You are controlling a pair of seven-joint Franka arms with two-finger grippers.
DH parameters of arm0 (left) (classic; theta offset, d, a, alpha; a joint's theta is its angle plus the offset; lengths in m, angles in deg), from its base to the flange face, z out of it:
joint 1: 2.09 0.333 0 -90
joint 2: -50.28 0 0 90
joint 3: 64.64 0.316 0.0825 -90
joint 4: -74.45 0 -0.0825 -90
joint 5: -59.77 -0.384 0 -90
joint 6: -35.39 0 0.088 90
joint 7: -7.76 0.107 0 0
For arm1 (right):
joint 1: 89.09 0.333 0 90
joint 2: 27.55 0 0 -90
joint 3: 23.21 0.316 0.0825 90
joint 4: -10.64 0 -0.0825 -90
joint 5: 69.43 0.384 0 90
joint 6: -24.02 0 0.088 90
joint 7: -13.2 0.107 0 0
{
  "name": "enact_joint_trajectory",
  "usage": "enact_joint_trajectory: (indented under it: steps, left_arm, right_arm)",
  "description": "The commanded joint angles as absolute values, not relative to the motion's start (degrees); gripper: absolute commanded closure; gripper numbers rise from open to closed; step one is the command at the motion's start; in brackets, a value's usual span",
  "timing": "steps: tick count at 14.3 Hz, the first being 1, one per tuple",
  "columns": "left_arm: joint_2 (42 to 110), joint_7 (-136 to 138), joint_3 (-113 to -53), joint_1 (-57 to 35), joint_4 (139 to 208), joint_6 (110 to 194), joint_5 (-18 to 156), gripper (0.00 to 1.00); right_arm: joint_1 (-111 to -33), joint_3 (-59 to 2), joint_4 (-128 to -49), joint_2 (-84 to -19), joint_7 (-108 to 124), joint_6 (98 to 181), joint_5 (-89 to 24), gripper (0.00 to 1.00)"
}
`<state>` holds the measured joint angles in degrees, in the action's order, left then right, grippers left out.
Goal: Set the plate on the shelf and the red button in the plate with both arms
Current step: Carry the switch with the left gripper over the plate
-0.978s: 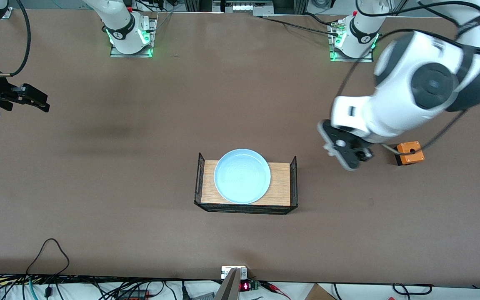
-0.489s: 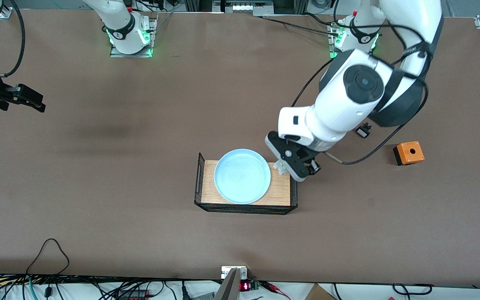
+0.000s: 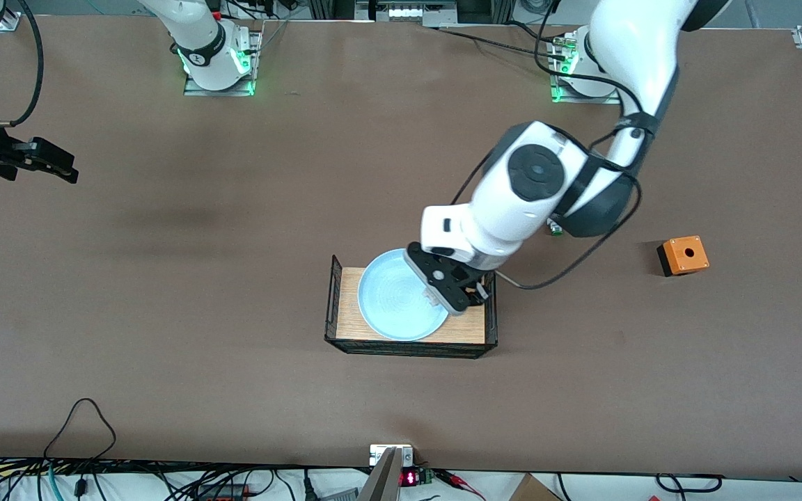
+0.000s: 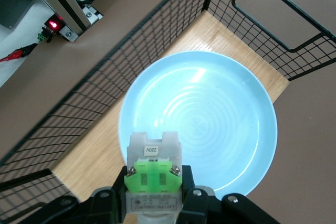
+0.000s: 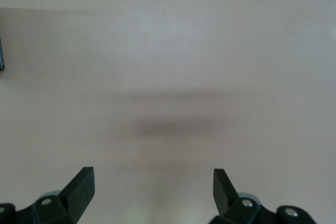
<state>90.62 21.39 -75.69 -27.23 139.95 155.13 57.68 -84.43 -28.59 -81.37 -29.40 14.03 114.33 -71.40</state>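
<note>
Left wrist view shows my left gripper (image 4: 153,195) has swung in from the left arm's end of the table, clamped on the red button (image 4: 153,169) over the plate (image 3: 390,306) in the wire tray (image 3: 335,278), probably ready to lower, while my right gripper (image 3: 49,163) waits with fingers apart.

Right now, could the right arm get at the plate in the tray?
Probably not cleanly. The left gripper, shut on the red button, hangs over the plate, crowding it. The right gripper waits open over bare table at the right arm's end.
</note>
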Motion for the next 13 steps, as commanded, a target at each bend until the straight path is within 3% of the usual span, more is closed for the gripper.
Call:
enact_joint_trajectory:
  steps: [1,6,13]
  left_arm:
    - [92.5,16.1,-68.4,-34.9,137.3,154.9,57.0,0.74]
    - [96.1,13.6,-66.2,-37.0,137.5,161.1,57.0,0.74]
    - [97.6,13.6,-66.2,-37.0,137.5,162.5,57.0,0.7]
  right_arm:
    - [-84.5,-28.7,-80.7,-29.0,12.9,112.6,-71.5,0.0]
    - [-84.5,-28.7,-80.7,-29.0,12.8,112.1,-71.5,0.0]
    - [-84.7,-28.7,-80.7,-29.1,12.8,112.1,-71.5,0.0]
